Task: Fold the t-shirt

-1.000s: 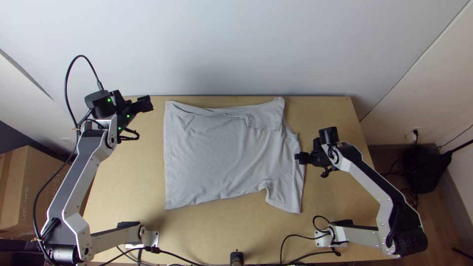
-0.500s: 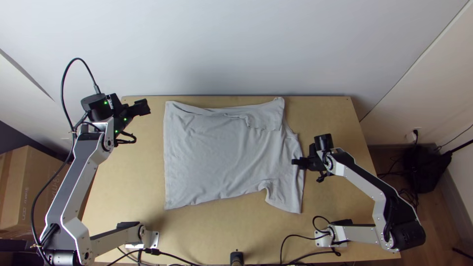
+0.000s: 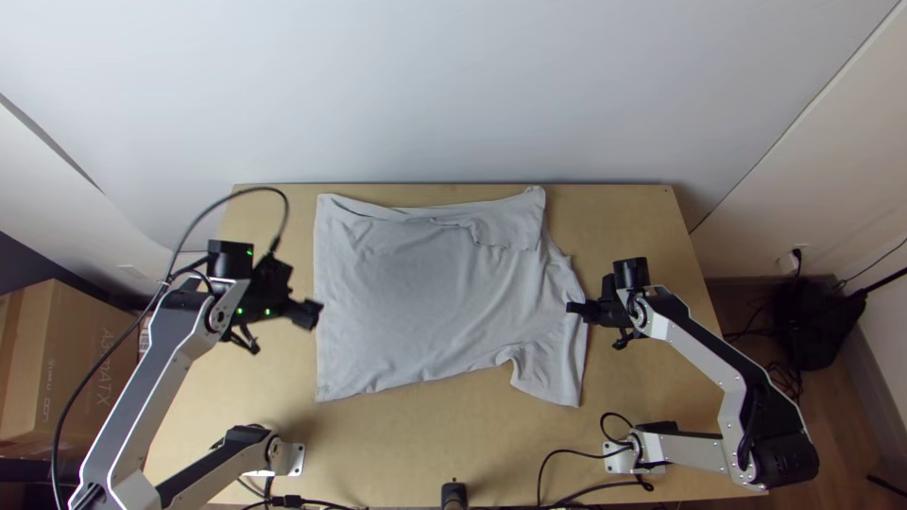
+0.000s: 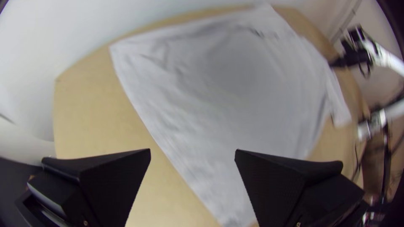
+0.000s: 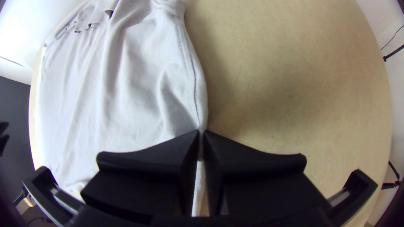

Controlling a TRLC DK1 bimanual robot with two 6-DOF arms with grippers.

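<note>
Two arms flank the counter (image 3: 397,453) I am working over, the left arm base (image 3: 286,459) and right arm base (image 3: 619,458) both near its close edge, with black cables (image 3: 553,458) lying around them. Just beyond, the pale grey t-shirt (image 3: 425,302) lies spread across the middle of the counter, between my two end effectors. Its near edge runs at a slant, and at the near right a sleeve-like flap (image 3: 550,373) juts towards me.

Farther up, my left end effector (image 3: 308,314) is at the shirt's left edge, about halfway along. In the left wrist view its fingers are wide apart with no cloth gripped; the shirt's edge runs beneath the gap, and I can't tell whether the tips touch anything. Across from it, at the shirt's right edge and beyond the flap, my right end effector (image 3: 574,309) is closed down on the cloth. The right wrist view shows a narrow strip of that edge pinched between the fingertips, with the shirt on one side and bare wood on the other.

Towards the far side, a strip of fabric (image 3: 505,225) is folded over, broader at the right and ragged-edged. Behind the counter rises a white wall (image 3: 453,94).
</note>
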